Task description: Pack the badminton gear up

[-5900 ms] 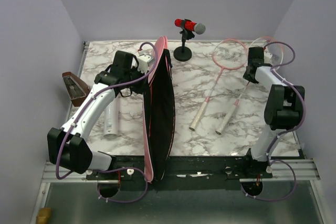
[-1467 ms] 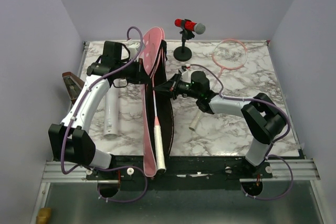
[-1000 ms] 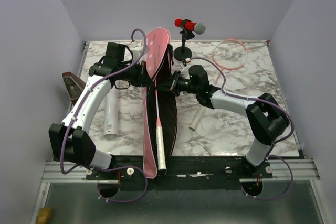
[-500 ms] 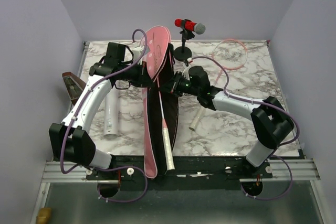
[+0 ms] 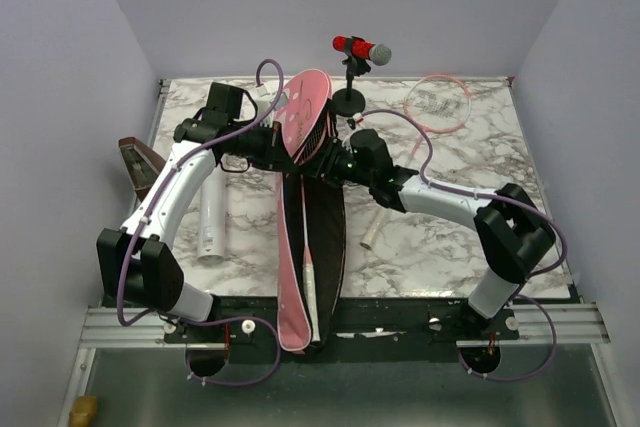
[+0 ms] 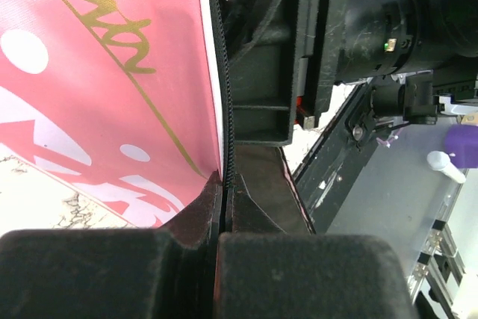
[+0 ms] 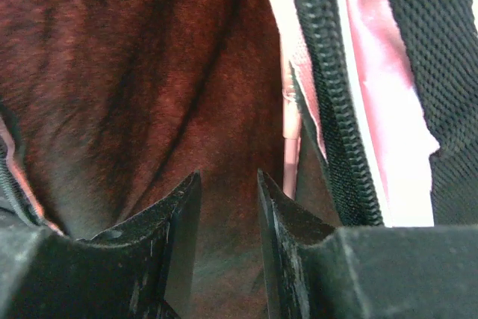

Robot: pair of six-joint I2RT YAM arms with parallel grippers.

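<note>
— Well, what is the left pincer (image 6: pixel 224 201) doing?
— Its jaws are pressed together on the zipped edge of the pink bag (image 6: pixel 104 87) and hold that flap up. The bag's mouth gapes just beyond its tips.
— And the right pincer (image 7: pixel 226 184)?
— It is poked into that mouth with its jaws apart and nothing between them. Dark lining lies ahead of it.
— Where's the gear?
— One racket (image 5: pixel 313 287) lies inside the bag, its white handle behind the right pincer, toward the bases. The other racket (image 5: pixel 437 103) lies on the marble table (image 5: pixel 440 247), well off to that pincer's outer side. The white tube (image 5: pixel 210 222) lies beside the bag, on the left pincer's outer side.
</note>
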